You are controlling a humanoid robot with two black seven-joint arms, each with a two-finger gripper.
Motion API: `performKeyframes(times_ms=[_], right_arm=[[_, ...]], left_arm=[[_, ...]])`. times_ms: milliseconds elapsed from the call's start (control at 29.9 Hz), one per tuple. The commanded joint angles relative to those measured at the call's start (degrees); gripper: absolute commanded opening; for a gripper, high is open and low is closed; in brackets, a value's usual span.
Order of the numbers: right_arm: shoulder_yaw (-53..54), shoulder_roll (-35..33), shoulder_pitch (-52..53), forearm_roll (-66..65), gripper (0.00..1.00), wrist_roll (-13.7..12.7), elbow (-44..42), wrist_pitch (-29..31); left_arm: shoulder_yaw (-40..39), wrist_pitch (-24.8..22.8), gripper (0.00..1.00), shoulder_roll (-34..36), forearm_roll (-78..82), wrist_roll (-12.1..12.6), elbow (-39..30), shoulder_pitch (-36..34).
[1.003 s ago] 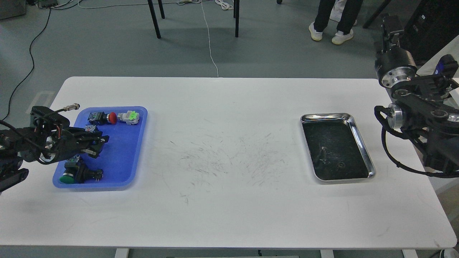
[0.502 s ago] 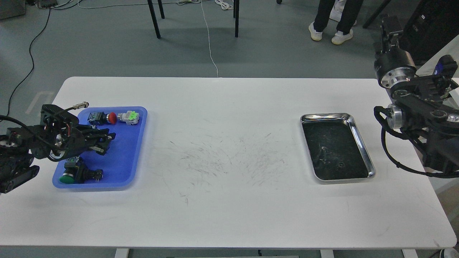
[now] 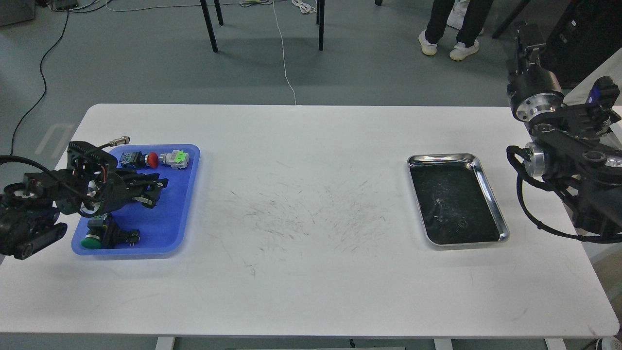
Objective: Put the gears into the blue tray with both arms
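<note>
The blue tray (image 3: 182,194) lies at the table's left end with several coloured-cap push-button switches in it. My left gripper (image 3: 159,193) reaches in from the left and hovers over the tray's middle, its two fingers apart, with nothing visible between them. One tiny black gear (image 3: 460,224) lies in the near part of the steel tray (image 3: 491,194) on the right. My right arm stands folded at the table's right edge. Its right gripper (image 3: 527,33) points up and away, too dark to read.
A red-capped switch (image 3: 146,159) and a green-and-grey one (image 3: 176,158) lie at the blue tray's far end, and a green-capped one (image 3: 99,236) sits at its near left corner. Chair legs, cables and a person's feet are on the floor beyond the table.
My left gripper has slid to the right and slightly farther across the blue tray. The right arm has barely shifted. The switches and the gear have not moved.
</note>
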Motion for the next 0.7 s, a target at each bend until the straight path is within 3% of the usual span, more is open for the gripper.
performKeyframes(times_ms=[0, 401, 669], right_arm=[[0.0, 0.0, -0.1, 0.0, 0.88, 0.0, -0.1, 0.0], [-0.1, 0.0, -0.1, 0.0, 0.88, 0.0, -0.1, 0.0], [0.0, 0.0, -0.1, 0.0, 0.88, 0.0, 0.0, 0.0]], left_arm=[[0.0, 0.2, 0.15, 0.3, -0.2, 0.0, 0.0, 0.1], [-0.4, 0.3, 0.28, 0.7, -0.4, 0.0, 0.1, 0.1], [-1.2, 0.3, 0.31, 1.6, -0.8, 0.0, 0.0, 0.1]])
